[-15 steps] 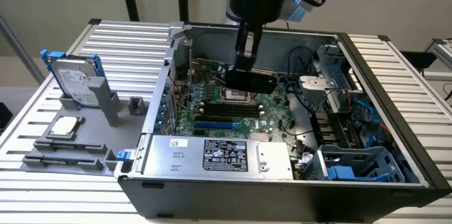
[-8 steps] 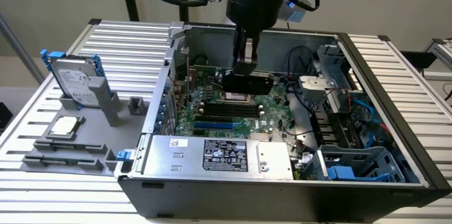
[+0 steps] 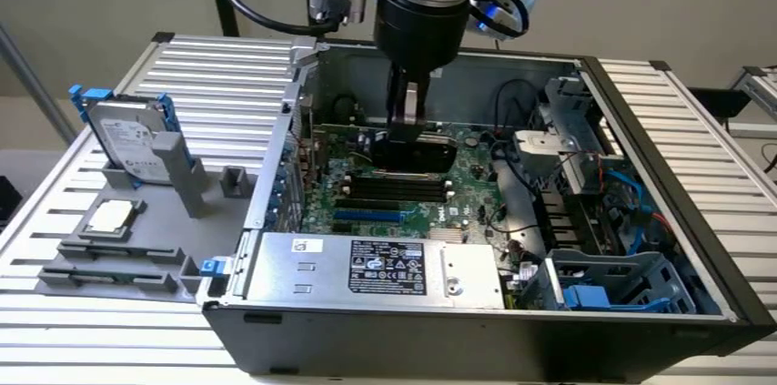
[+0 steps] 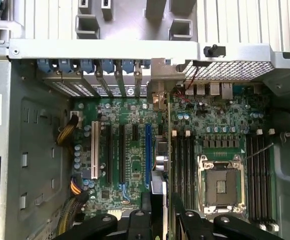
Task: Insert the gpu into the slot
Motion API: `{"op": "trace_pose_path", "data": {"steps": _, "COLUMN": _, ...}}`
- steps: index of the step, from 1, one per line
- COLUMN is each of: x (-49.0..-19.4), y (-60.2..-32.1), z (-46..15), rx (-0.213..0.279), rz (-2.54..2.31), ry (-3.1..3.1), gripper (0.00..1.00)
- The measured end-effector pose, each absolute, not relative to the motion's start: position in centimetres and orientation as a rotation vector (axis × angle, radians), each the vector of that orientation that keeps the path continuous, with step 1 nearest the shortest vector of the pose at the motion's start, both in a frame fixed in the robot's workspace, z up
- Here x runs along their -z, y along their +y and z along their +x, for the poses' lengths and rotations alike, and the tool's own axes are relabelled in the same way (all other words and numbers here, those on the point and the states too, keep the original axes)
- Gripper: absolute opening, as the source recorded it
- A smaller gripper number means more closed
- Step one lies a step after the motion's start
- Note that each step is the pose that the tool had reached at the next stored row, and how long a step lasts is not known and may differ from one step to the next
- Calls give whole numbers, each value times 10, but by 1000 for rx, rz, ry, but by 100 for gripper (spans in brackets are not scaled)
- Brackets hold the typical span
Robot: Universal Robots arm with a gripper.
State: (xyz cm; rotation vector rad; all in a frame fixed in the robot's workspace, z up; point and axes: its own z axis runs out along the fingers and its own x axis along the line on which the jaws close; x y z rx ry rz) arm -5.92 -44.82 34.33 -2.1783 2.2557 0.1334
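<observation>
Slatted grey counter point(image 3: 97, 349) carries the open computer case point(image 3: 486, 349). Through the exterior view I see my gripper point(image 3: 410, 128) clamped on the gpu point(image 3: 413, 153) over the motherboard point(image 3: 318, 198). The wrist view shows that card edge-on, just beside the blue slot point(image 4: 148, 150), not in it.

Outside cam sits high and well back, looking down at an angle into the open case point(image 3: 486, 353). Wrist cam stares straight down past the fingers point(image 4: 179, 210) and the graphics card point(image 4: 158, 192) they pinch, close up. Both catch the motherboard point(image 3: 318, 205) below the fingers.
</observation>
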Motion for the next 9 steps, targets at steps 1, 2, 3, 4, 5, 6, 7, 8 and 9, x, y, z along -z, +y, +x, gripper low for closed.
{"op": "trace_pose_path", "data": {"steps": 1, "x": -342, "y": -449, "z": -60, "rx": -133, "rz": -2178, "ry": 2256, "gripper": 26}}
{"op": "trace_pose_path", "data": {"steps": 2, "x": -340, "y": -450, "z": -60, "rx": -133, "rz": -2178, "ry": 2256, "gripper": 26}}
{"op": "trace_pose_path", "data": {"steps": 3, "x": -338, "y": -451, "z": -61, "rx": -133, "rz": -2178, "ry": 2256, "gripper": 26}}
{"op": "trace_pose_path", "data": {"steps": 4, "x": -336, "y": -451, "z": -62, "rx": -133, "rz": -2178, "ry": 2256, "gripper": 26}}
{"op": "trace_pose_path", "data": {"steps": 5, "x": -334, "y": -451, "z": -63, "rx": -133, "rz": -2178, "ry": 2256, "gripper": 26}}
{"op": "trace_pose_path", "data": {"steps": 6, "x": -332, "y": -452, "z": -64, "rx": -133, "rz": -2178, "ry": 2256, "gripper": 26}}
{"op": "trace_pose_path", "data": {"steps": 7, "x": -331, "y": -452, "z": -65, "rx": -133, "rz": -2178, "ry": 2256, "gripper": 26}}
{"op": "trace_pose_path", "data": {"steps": 8, "x": -329, "y": -452, "z": -66, "rx": -133, "rz": -2178, "ry": 2256, "gripper": 26}}
{"op": "trace_pose_path", "data": {"steps": 9, "x": -327, "y": -452, "z": -67, "rx": -133, "rz": -2178, "ry": 2256, "gripper": 26}}
